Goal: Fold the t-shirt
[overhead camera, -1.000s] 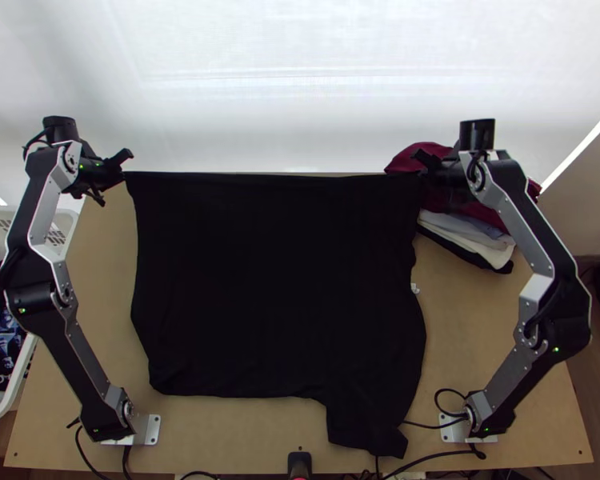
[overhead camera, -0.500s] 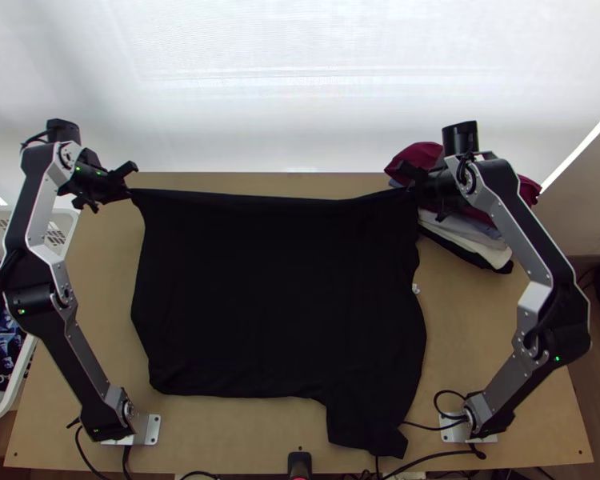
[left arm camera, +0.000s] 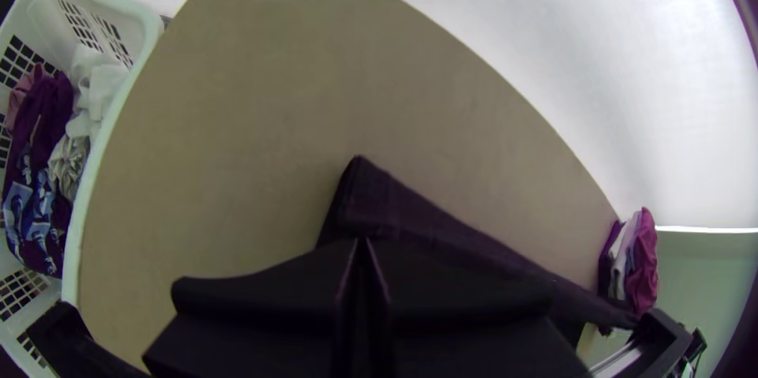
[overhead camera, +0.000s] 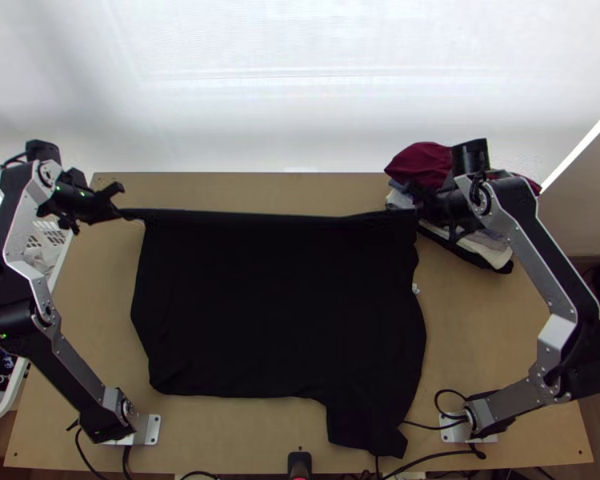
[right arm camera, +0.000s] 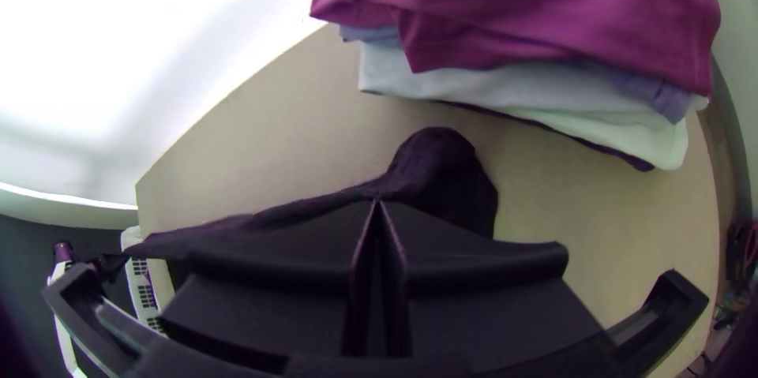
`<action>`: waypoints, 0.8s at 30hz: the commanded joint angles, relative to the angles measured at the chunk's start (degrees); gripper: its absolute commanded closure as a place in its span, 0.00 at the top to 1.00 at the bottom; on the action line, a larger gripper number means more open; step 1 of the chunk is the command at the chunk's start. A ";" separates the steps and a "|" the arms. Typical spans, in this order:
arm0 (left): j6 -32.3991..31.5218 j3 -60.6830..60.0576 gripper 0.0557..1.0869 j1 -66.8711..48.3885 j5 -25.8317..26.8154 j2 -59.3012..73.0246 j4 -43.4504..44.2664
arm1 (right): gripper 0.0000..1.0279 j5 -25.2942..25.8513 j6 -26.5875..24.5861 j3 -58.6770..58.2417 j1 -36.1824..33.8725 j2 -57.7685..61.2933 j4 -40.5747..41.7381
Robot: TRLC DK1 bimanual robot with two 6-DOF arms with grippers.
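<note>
The black t-shirt [overhead camera: 276, 304] lies spread on the table in the top view, its far edge drawn nearly straight between the grippers. My left gripper [overhead camera: 118, 213] holds the far left corner, and my right gripper [overhead camera: 416, 210] the far right corner. In the left wrist view, the left gripper [left arm camera: 362, 242] is shut on the dark cloth [left arm camera: 395, 208]. The right wrist view has the right gripper [right arm camera: 377, 204] shut on the shirt [right arm camera: 442, 165], with a rounded bulge of cloth beyond the fingers. One part of the shirt sticks out toward the near edge.
A stack of folded clothes [overhead camera: 492, 240], maroon on top, sits at the far right, under and beside the right gripper. A white basket [left arm camera: 118, 102] of clothes stands off the table's left edge. Cables [overhead camera: 436, 456] run along the near right edge.
Both grippers have come nearer the table's near edge with the shirt's far edge, the left also shifting left. Wood now shows beyond that edge, which sagged half a second ago and is straighter now.
</note>
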 commanded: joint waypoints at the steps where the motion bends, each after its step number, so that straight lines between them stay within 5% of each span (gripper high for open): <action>1: 2.80 -7.07 0.04 -0.37 0.39 -4.41 1.36 | 0.03 0.68 1.04 -4.59 0.60 -2.81 -1.08; 24: 8.51 -27.72 0.04 -0.46 0.83 -12.05 9.63 | 0.03 0.68 1.40 -22.44 2.80 -10.46 -1.16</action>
